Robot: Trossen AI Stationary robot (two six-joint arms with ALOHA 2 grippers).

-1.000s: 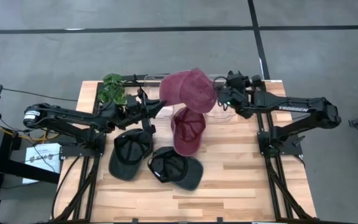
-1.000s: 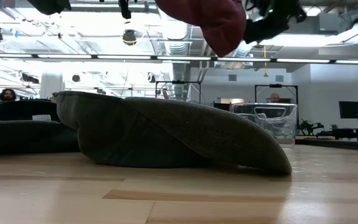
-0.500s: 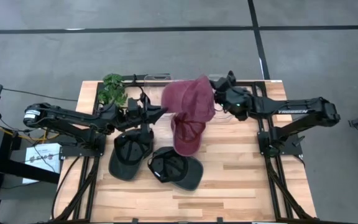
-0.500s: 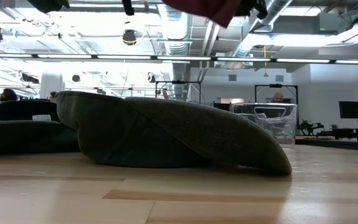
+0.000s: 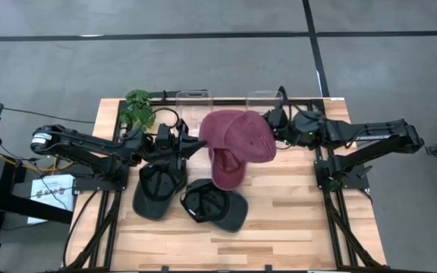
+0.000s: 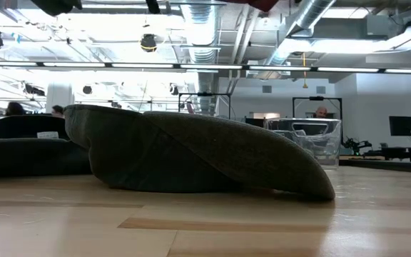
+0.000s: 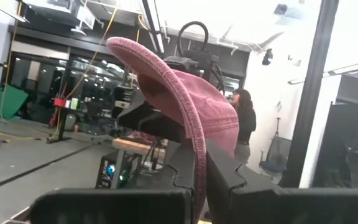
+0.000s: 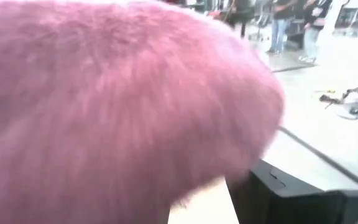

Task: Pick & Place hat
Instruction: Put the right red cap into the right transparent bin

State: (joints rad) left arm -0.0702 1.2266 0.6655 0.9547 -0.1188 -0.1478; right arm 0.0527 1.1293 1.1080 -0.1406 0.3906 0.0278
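Note:
A maroon cap (image 5: 237, 135) hangs in the air between both grippers, above a second maroon cap (image 5: 230, 165) that lies on the table. My left gripper (image 5: 197, 144) is at its left edge and is shut on it; in the left wrist view the cap (image 7: 166, 81) rises from the fingers. My right gripper (image 5: 274, 129) is at its right side, and the cap (image 8: 104, 93) fills the right wrist view. In the low view only a sliver of the cap (image 6: 262, 3) shows at the top. My left gripper pinches a thin curved edge of the cap (image 7: 197, 155) between its two fingers (image 7: 241, 186), coming level from the table's left. The cap is lifted clear. My right gripper meets the cap's right side (image 5: 266, 133) from the table's right; the cap itself hides the contact.
Two dark caps (image 5: 158, 186) (image 5: 215, 205) lie near the table's front left; one dark cap (image 6: 191, 160) fills the low view. A green plant (image 5: 136, 108) and two clear containers (image 5: 194, 98) (image 5: 264, 98) stand along the far edge. Bare wood (image 5: 302, 205) lies to the right.
Both grippers carried the maroon cap from over the clear containers toward the table's near edge and upward, so it left the top of the low view. The cap turned from tilted to nearly level, now above the second maroon cap.

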